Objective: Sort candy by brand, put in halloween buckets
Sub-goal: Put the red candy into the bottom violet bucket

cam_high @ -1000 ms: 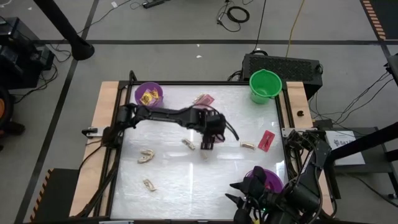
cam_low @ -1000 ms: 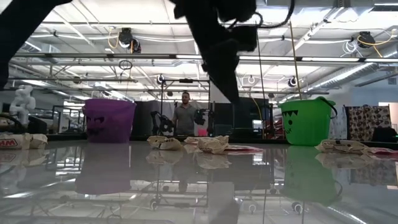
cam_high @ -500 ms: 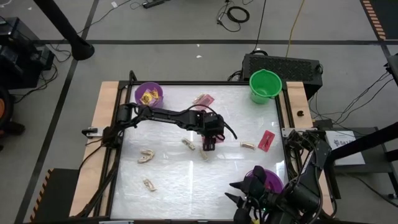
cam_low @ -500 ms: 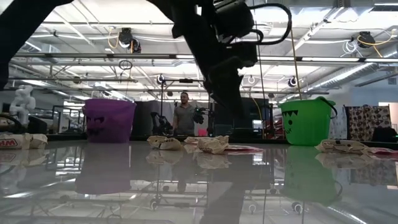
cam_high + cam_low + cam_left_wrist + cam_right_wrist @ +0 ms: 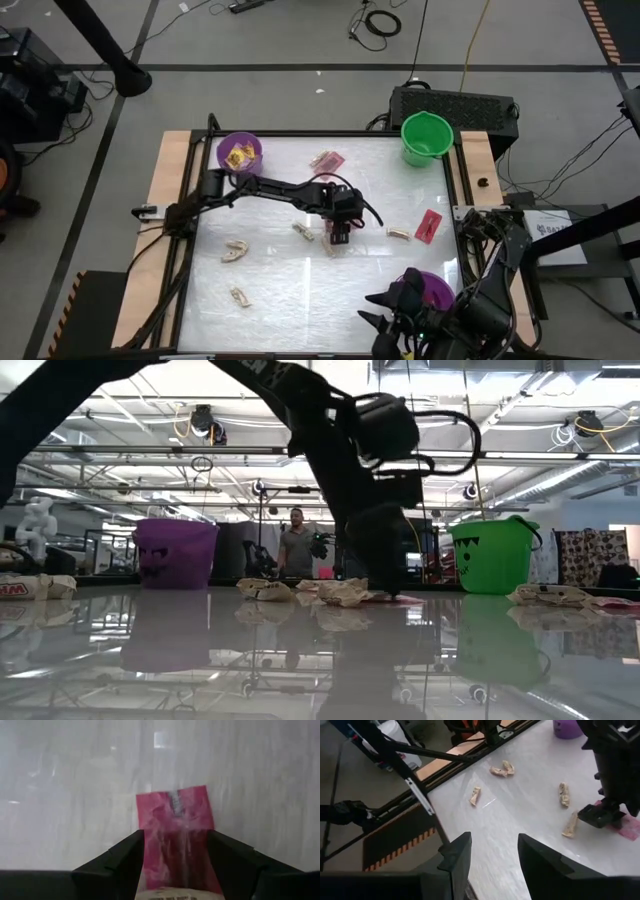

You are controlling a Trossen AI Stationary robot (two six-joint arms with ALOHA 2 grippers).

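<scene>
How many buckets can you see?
3: a purple bucket at the table's far left corner, a green bucket at the far right corner, another purple one near the right arm.

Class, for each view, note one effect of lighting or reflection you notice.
High view: pale sheen on the table. Low view: the green bucket mirrored in the glossy top, the arm backlit into silhouette. Left wrist view: streaky glare over the pink packet.
</scene>
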